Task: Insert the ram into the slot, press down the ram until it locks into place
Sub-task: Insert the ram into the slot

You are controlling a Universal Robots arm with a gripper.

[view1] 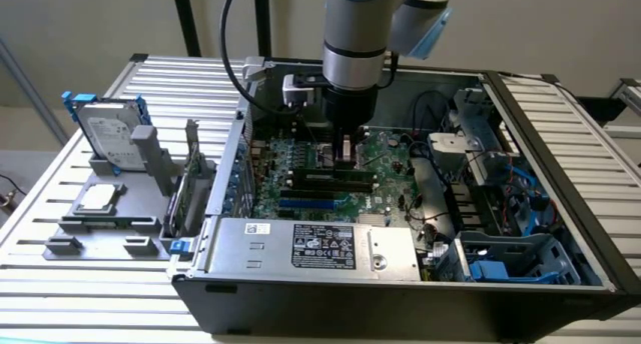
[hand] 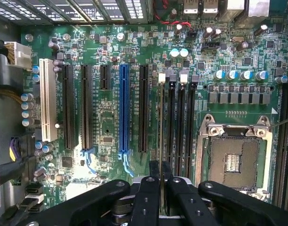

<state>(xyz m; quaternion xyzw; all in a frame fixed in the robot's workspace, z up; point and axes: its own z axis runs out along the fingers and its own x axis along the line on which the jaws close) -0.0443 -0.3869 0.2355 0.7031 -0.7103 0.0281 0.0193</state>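
Claw (hand: 161, 200) clenched on the ram (hand: 161, 141), which stands edge-on along the slot (hand: 162, 78), the outermost of four parallel sockets. Insertion step, by my reading; depth of seating unclear. Locking calls for straight, even downward pressure until the end clips close.

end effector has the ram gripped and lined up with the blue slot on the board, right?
Not the blue slot. In the wrist view the end effector has the ram gripped edge-on and lined up with a black memory slot that has pale end clips. The blue one lies apart from it, with another black slot between them.
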